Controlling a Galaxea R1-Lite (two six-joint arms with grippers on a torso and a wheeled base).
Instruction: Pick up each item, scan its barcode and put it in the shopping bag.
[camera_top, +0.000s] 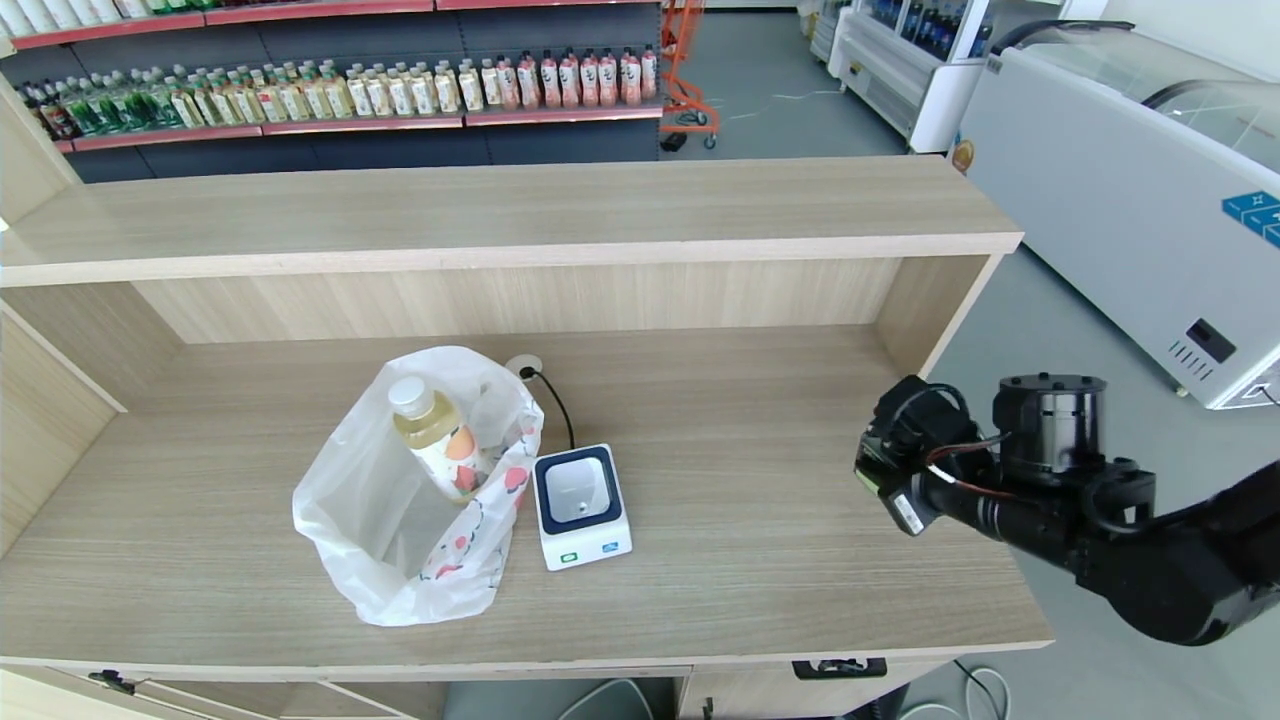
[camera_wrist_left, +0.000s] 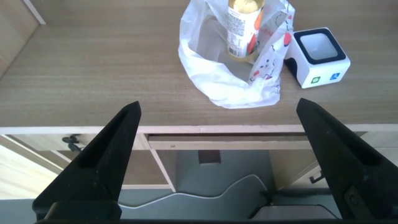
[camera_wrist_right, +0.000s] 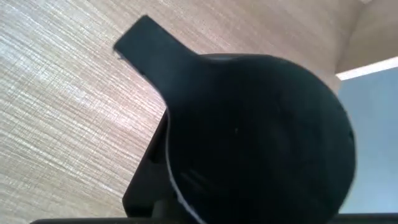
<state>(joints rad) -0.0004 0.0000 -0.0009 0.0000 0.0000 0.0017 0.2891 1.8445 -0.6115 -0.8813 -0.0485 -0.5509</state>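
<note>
The bottle (camera_top: 435, 440) stands in the shopping bag (camera_top: 345, 510), left of the scanner (camera_top: 580, 500). Our left end effector (camera_wrist_left: 219, 106) gapes empty; whether the right end effector (camera_top: 895, 465) is closed we cannot tell. Next, we judge, calls for carrying any item it may hold.

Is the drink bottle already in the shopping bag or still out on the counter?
In the bag. The bottle stands nearly upright inside the open shopping bag, whose plastic surrounds its lower half.

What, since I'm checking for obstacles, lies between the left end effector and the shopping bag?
Nothing but bare countertop and its front edge. The left wrist view shows the open left end effector off that edge, the shopping bag beyond it.
</note>
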